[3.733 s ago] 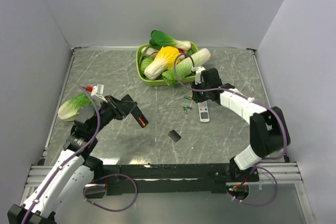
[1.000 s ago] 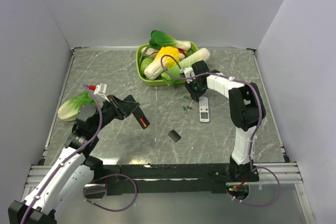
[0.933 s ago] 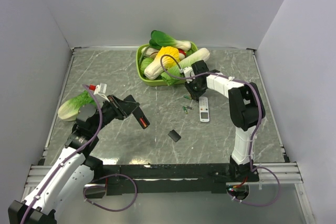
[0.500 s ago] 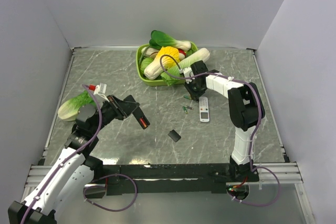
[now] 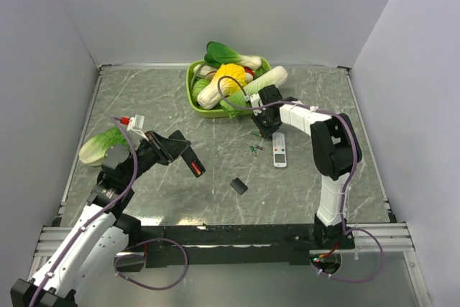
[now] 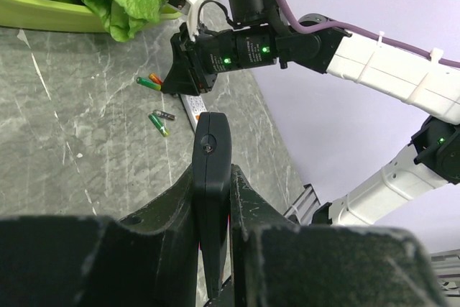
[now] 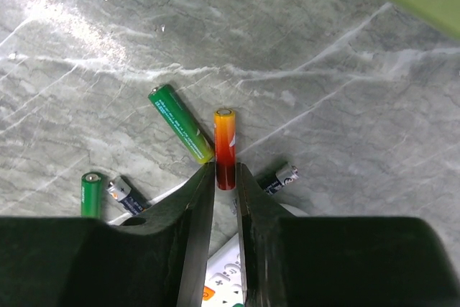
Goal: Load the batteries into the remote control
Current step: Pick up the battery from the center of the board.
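Observation:
My left gripper is shut on the black remote control, held edge-on above the table's left half. The batteries lie loose near the white remote: a red-and-orange one, a green one touching it, and another green one. My right gripper is down at the table, its jaws pressed against both sides of the red-and-orange battery's dark end. That battery still rests on the table. The top view shows this gripper just in front of the basket.
A white remote with buttons lies under and beside my right gripper. Two small dark batteries lie by it. A black cover piece sits mid-table. A green basket of vegetables stands at the back. A leafy vegetable lies at the left.
My right gripper's jaws have narrowed onto the red-and-orange battery. The left arm and the remote control have stayed where they were.

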Available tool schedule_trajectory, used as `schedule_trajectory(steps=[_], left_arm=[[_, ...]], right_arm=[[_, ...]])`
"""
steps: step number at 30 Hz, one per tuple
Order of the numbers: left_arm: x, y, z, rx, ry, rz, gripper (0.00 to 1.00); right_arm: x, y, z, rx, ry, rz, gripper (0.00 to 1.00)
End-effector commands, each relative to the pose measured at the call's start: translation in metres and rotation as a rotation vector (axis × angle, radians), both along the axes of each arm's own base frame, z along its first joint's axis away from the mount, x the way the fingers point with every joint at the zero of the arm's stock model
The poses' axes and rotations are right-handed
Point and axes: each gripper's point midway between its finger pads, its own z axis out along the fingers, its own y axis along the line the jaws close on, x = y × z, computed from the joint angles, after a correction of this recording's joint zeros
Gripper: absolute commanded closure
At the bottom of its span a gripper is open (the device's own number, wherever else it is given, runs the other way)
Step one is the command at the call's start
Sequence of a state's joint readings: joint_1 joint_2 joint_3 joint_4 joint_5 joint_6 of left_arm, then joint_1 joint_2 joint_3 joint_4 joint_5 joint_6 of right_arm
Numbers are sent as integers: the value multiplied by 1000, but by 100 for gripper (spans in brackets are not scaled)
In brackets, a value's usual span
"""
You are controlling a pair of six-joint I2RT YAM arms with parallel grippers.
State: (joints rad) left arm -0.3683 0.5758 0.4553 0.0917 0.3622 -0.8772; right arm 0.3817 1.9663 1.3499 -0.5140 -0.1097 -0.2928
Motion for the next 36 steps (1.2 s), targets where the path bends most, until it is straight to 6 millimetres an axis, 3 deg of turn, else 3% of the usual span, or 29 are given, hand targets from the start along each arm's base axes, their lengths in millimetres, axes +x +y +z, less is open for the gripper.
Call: schedule_trajectory(steps=[1,6,9,16,29,36], left_arm=[[-6,-1,33,-44,-78,-17,99],[-6,-1,34,-44,-79,-17,99],[-7,-1,37,-49,-84,-18,99],[-7,-1,38,-65,-91,-16,99],[-3,-2,31,-92,-92,-9,99],[0,-3,20,-108,-101,-9,99]], right_arm=[[-36,2,-19,-75,118,24,74],[-38,1,-19,-72,109,-2,77],[-38,-1,-14,-77,89,-13,85],[-38,5,14,-6,24,-39,99],[-51,5,43,65,-22,-91,100],[-69,31,76,156,-71,-37,100]])
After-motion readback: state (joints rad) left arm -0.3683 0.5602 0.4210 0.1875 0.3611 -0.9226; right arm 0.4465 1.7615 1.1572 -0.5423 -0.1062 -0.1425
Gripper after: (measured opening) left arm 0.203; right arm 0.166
